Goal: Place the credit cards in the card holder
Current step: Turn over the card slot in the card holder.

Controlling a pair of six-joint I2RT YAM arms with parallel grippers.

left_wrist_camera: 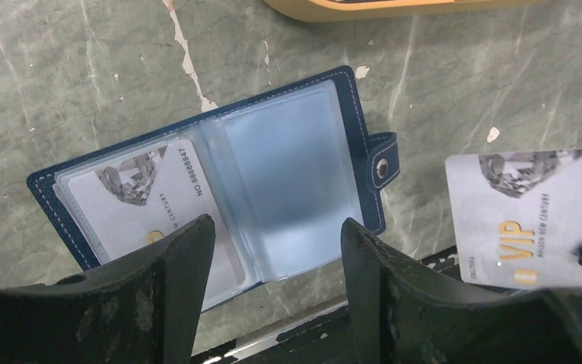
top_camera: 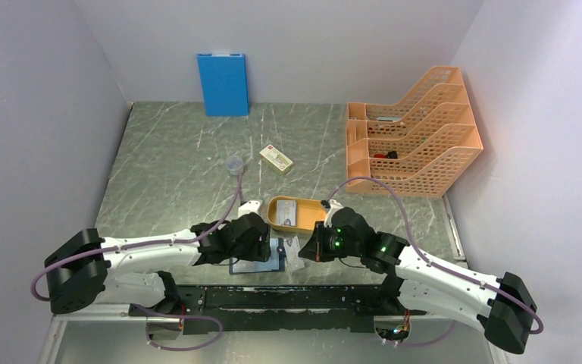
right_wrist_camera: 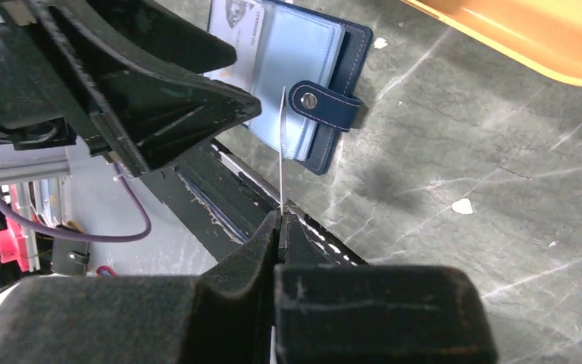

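Insertion is in hand: the right gripper (right_wrist_camera: 279, 220), clamped shut, pinches 1 pale grey plastic VIP card (left_wrist_camera: 527, 212) just right of the open navy folding card holder (left_wrist_camera: 273, 174) at the green marbled table's (left_wrist_camera: 83, 76) near edge. The left gripper (left_wrist_camera: 276, 231) hovers above, jaws apart, empty. Next, the card's edge must enter a clear sleeve. The right wrist view shows the pinch; the top view doesn't.

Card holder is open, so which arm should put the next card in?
Right, probably. The right gripper is shut on a card close beside the open card holder. The left gripper hangs open and empty above it.
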